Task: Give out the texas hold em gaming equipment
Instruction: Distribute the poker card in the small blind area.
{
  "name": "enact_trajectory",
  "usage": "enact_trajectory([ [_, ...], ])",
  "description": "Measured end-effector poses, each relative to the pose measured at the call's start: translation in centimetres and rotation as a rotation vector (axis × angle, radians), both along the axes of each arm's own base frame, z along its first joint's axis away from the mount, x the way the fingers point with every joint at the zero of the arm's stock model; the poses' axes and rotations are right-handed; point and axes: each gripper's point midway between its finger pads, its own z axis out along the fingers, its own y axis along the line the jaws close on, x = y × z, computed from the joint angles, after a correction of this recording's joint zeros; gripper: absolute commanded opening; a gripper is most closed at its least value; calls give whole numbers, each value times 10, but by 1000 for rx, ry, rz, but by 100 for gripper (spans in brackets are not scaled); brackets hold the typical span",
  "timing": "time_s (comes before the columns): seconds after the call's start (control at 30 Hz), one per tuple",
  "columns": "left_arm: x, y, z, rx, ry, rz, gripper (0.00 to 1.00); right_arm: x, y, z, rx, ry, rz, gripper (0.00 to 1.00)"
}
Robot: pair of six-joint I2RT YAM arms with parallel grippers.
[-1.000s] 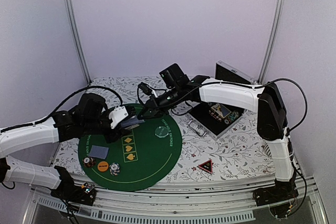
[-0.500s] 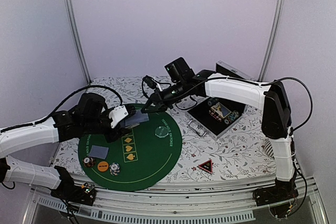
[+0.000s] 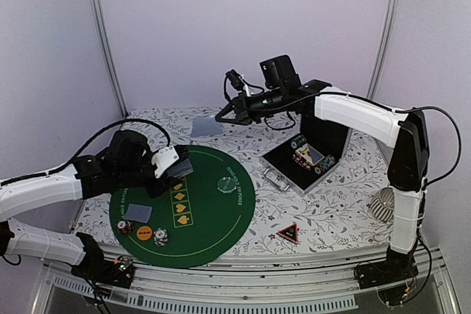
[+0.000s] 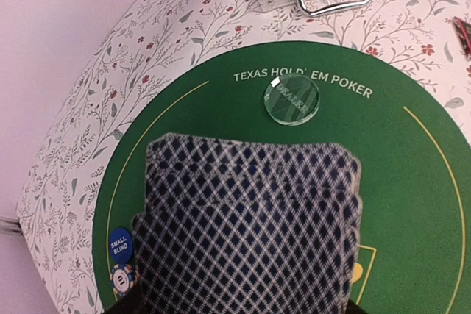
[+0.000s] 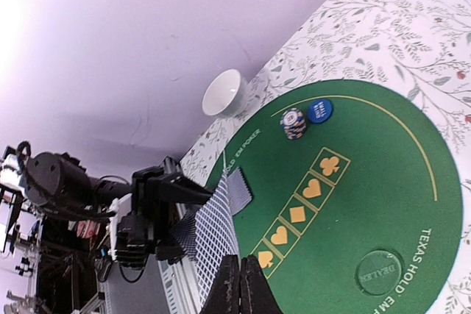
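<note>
The right pincer (image 3: 220,117) has risen from the deck (image 3: 182,168), which the left pincer (image 3: 175,170) grips half-spread. It is clamped on one card (image 3: 207,129) hanging just below it. Left wrist: clear disc (image 4: 291,98) beyond the fanned deck. Right wrist: tips pressed together, mat (image 5: 353,204) ahead, this arm nearer.

"TEXAS HOLD' EM POKER" is printed in white along the rim of the green mat (image 4: 412,152), ahead of the left gripper (image 3: 179,170). "DEALER" is engraved on the clear disc (image 4: 291,98), just nearer the gripper than that wording. "SMALL BLIND" is printed on the blue disc (image 4: 120,244), close beside the gripper
</note>
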Motion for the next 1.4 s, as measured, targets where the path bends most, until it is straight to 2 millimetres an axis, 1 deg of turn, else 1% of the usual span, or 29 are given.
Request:
enact_trajectory([
  [0.13,5,6,0,8,-9,44,49,31,-6,-14,34,23,-115,2],
  [0.23,11,14,1,12,-14,88,49,55,4,-24,94,52,-176,2],
  [0.3,15,20,1,14,-17,121,49,69,16,-39,141,88,-204,2],
  [0.37,19,26,1,17,-19,151,49,82,30,-62,180,144,-228,2],
  [0.43,23,32,1,18,-22,181,49,95,44,-94,213,221,-254,2],
  [0.5,26,36,2,21,-27,205,49,105,58,-131,227,304,-281,2],
  [0.57,28,40,2,23,-30,224,49,113,72,-161,238,368,-308,2],
  [0.63,29,42,3,23,-32,239,49,116,86,-185,245,411,-325,2],
  [0.7,31,45,3,20,-32,253,49,117,99,-196,265,438,-339,2],
  [0.83,33,48,6,8,-35,271,49,108,123,-204,304,481,-367,2],
  [0.97,33,49,9,-3,-35,276,49,102,140,-201,340,494,-403,2],
  [1.13,35,50,12,-18,-37,283,49,98,152,-192,372,481,-444,2],
  [1.2,35,50,13,-21,-37,286,49,100,154,-191,388,474,-461,2],
  [1.27,35,51,13,-24,-35,287,49,102,157,-194,403,478,-477,2],
  [1.4,35,50,13,-29,-32,282,49,102,161,-212,396,471,-514,2],
])
